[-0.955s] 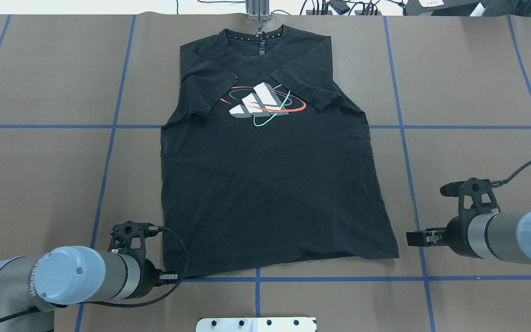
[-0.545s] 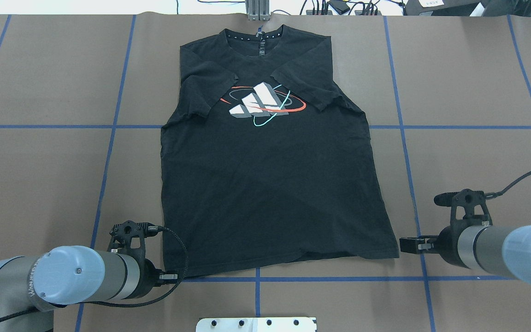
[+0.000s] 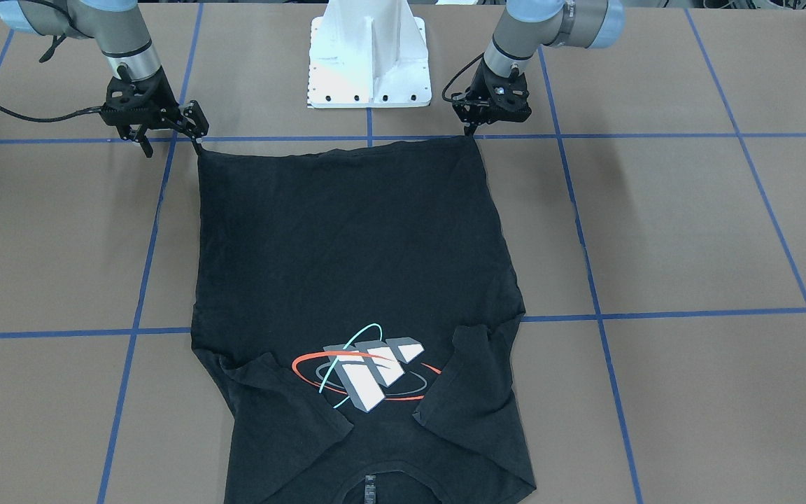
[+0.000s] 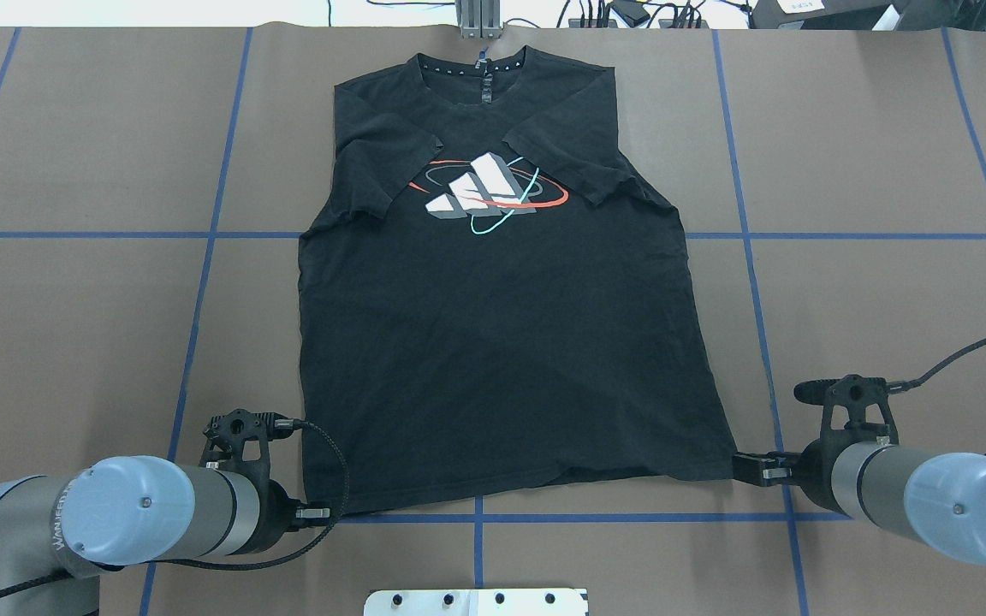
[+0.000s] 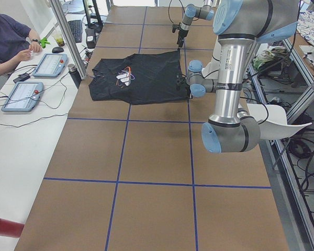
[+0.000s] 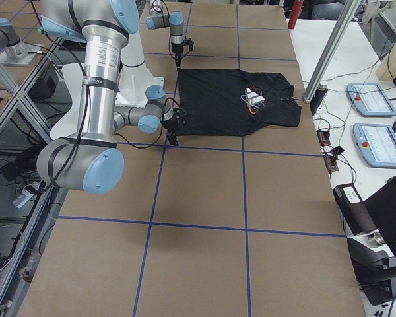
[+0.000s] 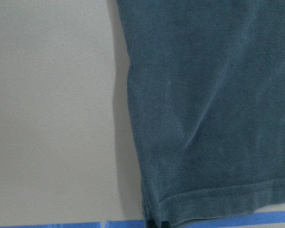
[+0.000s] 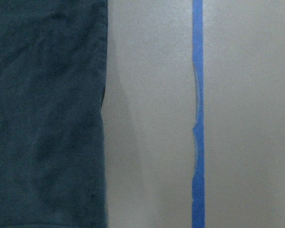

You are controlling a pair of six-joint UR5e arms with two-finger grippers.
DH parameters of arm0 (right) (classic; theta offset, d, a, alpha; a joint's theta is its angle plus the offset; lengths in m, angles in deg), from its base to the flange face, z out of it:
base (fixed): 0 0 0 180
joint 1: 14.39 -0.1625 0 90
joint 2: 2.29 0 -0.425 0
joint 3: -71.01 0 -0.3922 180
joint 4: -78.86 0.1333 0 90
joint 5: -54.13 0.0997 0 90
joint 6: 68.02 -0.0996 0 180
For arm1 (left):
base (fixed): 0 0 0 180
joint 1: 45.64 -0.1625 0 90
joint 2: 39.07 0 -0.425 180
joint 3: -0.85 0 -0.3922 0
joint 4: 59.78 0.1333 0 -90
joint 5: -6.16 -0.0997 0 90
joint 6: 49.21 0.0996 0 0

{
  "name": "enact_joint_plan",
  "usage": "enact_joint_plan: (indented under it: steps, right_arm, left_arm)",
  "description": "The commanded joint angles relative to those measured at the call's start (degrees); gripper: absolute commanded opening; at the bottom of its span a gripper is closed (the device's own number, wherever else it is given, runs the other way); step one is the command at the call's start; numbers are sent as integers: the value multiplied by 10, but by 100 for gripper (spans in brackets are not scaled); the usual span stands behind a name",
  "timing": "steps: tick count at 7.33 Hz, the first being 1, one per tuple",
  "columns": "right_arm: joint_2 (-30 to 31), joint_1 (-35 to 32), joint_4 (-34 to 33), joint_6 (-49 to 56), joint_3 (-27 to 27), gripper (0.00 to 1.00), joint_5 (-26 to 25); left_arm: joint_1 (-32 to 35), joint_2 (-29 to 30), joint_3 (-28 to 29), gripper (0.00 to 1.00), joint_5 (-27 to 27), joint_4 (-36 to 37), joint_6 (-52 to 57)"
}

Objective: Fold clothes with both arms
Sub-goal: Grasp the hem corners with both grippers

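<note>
The black T-shirt (image 4: 501, 342) lies flat on the brown table, graphic (image 4: 484, 192) up, both sleeves folded inward, collar at the far edge. It also shows in the front-facing view (image 3: 347, 245). My left gripper (image 4: 326, 513) sits low at the near-left hem corner and looks shut on it; from the front (image 3: 473, 131) its tip meets that corner. The left wrist view shows the hem corner (image 7: 154, 216) at the bottom edge. My right gripper (image 4: 741, 466) is at the near-right hem corner, open, fingers spread (image 3: 171, 143), one fingertip (image 3: 197, 143) touching the corner.
The white pedestal base (image 3: 368, 63) stands between the arms, just behind the hem. Blue tape lines (image 4: 750, 257) grid the table. A metal post (image 4: 478, 17) stands beyond the collar. An operator (image 5: 5, 42) sits at a side desk with tablets.
My right arm has moved toward me and leftward, bringing its gripper up to the near-right hem corner. The left arm and the shirt have not moved.
</note>
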Motion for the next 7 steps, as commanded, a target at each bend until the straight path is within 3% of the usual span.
enact_joint_plan:
  steps: [1, 4, 7]
  right_arm:
    - [-4, 4, 40, -3, 17, 95, -3]
    - [-33, 7, 35, -4, 18, 89, -3]
    - [-32, 15, 33, -4, 22, 47, -7]
  left_arm:
    - [0, 1, 0, 0, -3, 0, -4]
    - [0, -2, 0, 0, -4, 0, -5]
    - [0, 1, 0, 0, -4, 0, -5]
